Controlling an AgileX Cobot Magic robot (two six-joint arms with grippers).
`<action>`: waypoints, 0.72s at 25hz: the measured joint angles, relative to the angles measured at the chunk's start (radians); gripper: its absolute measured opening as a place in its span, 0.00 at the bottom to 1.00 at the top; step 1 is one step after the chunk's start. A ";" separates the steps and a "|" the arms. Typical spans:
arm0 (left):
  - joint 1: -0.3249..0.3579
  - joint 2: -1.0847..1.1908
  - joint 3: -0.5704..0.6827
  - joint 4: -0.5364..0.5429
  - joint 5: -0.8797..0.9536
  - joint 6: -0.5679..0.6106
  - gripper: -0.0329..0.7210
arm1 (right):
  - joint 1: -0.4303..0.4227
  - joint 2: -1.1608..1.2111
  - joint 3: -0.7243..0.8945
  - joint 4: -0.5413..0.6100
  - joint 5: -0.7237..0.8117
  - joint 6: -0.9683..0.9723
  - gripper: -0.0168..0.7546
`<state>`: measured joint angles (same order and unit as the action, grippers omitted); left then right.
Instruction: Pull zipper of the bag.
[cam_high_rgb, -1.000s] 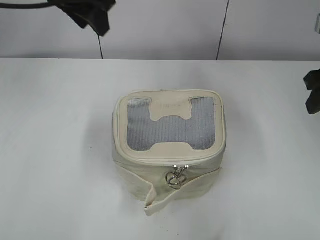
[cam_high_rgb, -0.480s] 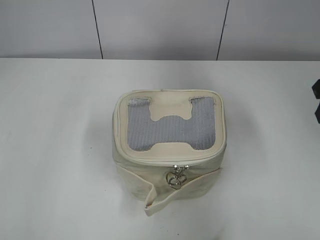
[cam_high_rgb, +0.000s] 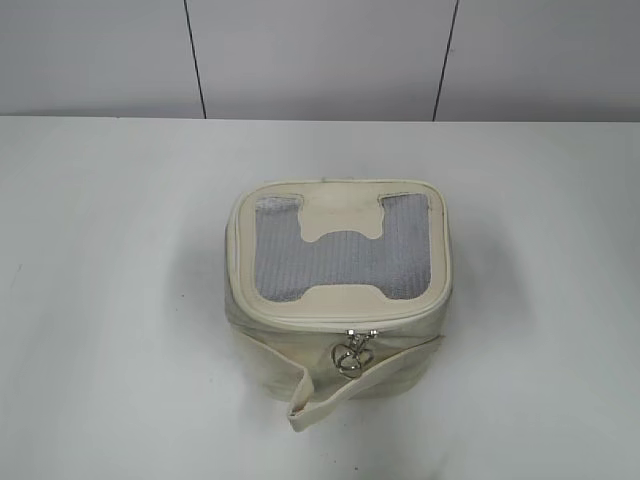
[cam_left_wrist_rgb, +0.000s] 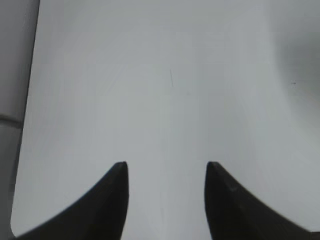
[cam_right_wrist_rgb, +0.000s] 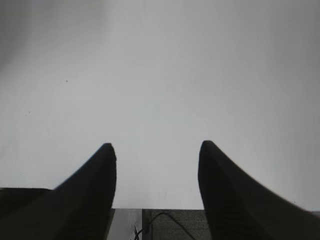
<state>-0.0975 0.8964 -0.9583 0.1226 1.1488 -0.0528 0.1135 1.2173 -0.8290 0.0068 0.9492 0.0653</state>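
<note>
The cream-white boxy bag (cam_high_rgb: 338, 300) stands in the middle of the white table in the exterior view, its top showing a silvery-grey mesh panel (cam_high_rgb: 345, 262). The zipper (cam_high_rgb: 340, 322) runs around the top rim, and its silver ring pull tabs (cam_high_rgb: 350, 355) hang at the front. A loose cream strap (cam_high_rgb: 315, 398) crosses the front side. Neither gripper shows in the exterior view. My left gripper (cam_left_wrist_rgb: 166, 167) is open and empty over bare table. My right gripper (cam_right_wrist_rgb: 157, 147) is open and empty over bare table near its edge. The bag is out of both wrist views.
The white table (cam_high_rgb: 110, 260) stretches wide on all sides of the bag. A grey panelled wall (cam_high_rgb: 320, 55) stands behind it. The right wrist view shows the table's edge with a dark surface and a cable (cam_right_wrist_rgb: 165, 222) below it.
Both arms have left the exterior view: the dark left arm at the top left went first, then the right one at the right edge. The bag has not moved.
</note>
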 joint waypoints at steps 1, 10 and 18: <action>0.000 -0.063 0.047 0.000 -0.008 -0.006 0.55 | 0.000 -0.041 0.023 0.000 0.000 0.002 0.57; 0.000 -0.602 0.347 -0.026 -0.032 -0.043 0.55 | 0.000 -0.476 0.203 -0.053 0.023 0.013 0.57; 0.000 -0.900 0.392 -0.090 -0.052 0.008 0.55 | 0.000 -0.765 0.302 -0.081 0.054 0.013 0.57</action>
<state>-0.0975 -0.0034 -0.5660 0.0328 1.0965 -0.0443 0.1135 0.4527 -0.5267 -0.0745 1.0032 0.0783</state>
